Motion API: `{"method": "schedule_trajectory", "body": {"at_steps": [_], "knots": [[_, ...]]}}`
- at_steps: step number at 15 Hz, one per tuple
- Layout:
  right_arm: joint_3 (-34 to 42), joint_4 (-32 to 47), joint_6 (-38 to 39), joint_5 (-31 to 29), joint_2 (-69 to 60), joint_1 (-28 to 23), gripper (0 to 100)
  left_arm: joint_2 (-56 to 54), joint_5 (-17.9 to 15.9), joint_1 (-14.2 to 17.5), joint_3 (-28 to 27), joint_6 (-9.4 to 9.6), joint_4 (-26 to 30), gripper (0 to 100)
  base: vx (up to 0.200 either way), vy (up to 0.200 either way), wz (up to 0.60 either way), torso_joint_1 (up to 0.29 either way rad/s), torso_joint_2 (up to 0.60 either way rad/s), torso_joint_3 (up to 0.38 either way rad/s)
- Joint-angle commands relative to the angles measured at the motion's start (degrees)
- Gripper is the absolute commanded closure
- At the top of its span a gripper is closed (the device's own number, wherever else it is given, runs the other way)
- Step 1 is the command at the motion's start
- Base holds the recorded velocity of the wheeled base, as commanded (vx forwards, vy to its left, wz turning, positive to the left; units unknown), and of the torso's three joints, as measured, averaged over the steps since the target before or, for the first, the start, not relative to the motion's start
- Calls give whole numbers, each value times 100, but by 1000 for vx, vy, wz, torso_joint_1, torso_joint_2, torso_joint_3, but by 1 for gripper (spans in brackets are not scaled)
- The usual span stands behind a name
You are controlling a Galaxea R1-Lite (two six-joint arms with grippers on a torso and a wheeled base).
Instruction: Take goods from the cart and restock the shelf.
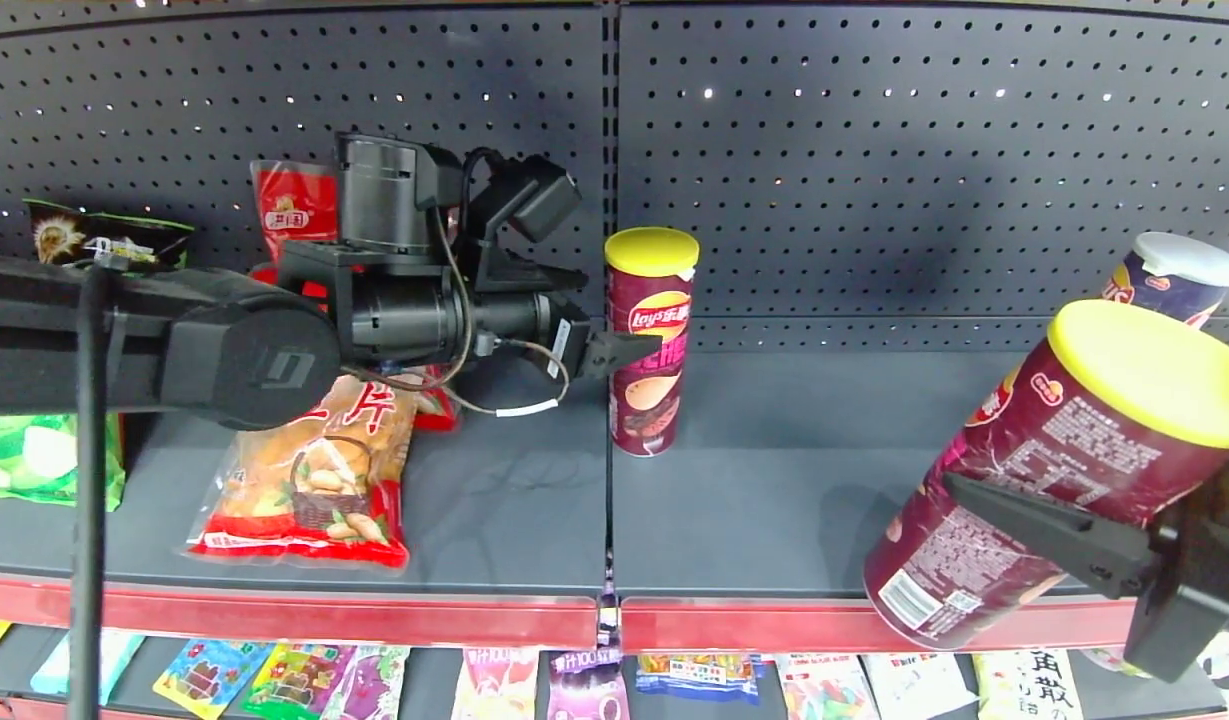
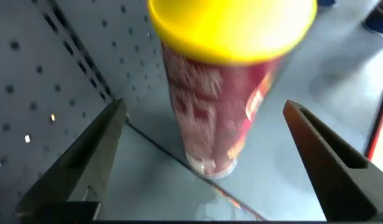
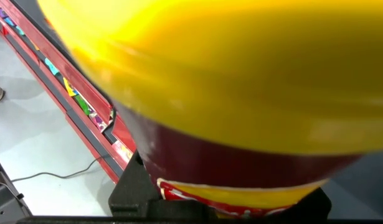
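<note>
A yellow-lidded chips can [image 1: 650,340] stood upright at the middle of the shelf [image 1: 774,500], between the widely spread fingers of the left hand [image 2: 205,106], neither finger touching it. At the shelf's right front edge, the right hand [image 1: 1034,500] pinched a second can [image 1: 1064,450], tilted.

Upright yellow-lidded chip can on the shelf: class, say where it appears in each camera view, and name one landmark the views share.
Head view: the upright can stands mid-shelf, at the picture's centre.
Left wrist view: upper middle, inside the open left gripper.
Right wrist view: the can there is another one, the tilted can held by the right gripper.
Shared landmark: the red shelf edge.
</note>
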Motion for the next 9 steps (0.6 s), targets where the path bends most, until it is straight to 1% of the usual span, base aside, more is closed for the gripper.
{"method": "schedule_trajectory", "body": {"at_steps": [1, 2, 4, 9], "knots": [[-7, -3, -1, 2, -1, -3, 100, 276, 12, -30, -305, 2, -1, 0, 0, 0, 0, 0, 0, 0], [2, 6, -1, 2, -1, -12, 100, 391, 12, -101, -463, 2, -1, 0, 0, 0, 0, 0, 0, 0], [2, 6, -1, 2, -1, -12, 100, 514, 3, -127, -595, -7, 8, 0, 0, 0, 0, 0, 0, 0], [2, 6, -1, 11, -1, -91, 100, 742, 38, -162, -647, -7, -1, 0, 0, 0, 0, 0, 0, 0]]}}
